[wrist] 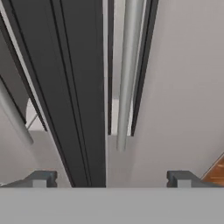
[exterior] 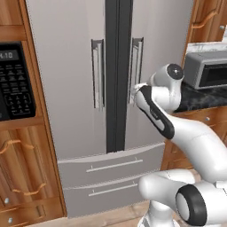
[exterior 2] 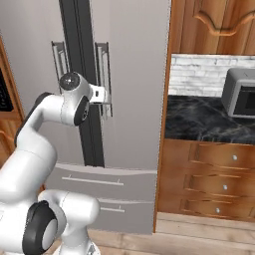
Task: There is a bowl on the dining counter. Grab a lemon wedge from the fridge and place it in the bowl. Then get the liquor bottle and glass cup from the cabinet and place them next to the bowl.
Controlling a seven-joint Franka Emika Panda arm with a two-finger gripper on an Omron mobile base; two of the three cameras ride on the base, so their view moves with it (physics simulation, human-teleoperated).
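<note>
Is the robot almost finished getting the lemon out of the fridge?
Not nearly. Both fridge doors look shut, so nothing is done yet. The open gripper is lined up at the right door's handle, empty. Opening the door, fetching the lemon, bottle and cup all remain.

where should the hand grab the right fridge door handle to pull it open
Grip the vertical bar of the right handle around its middle, coming straight in from the front with the jaws either side of it. The bar stands off the fridge door, beside the dark centre gap, leaving room behind for a fingertip. The hand is open and faces that bar, probably near enough aligned.
</note>
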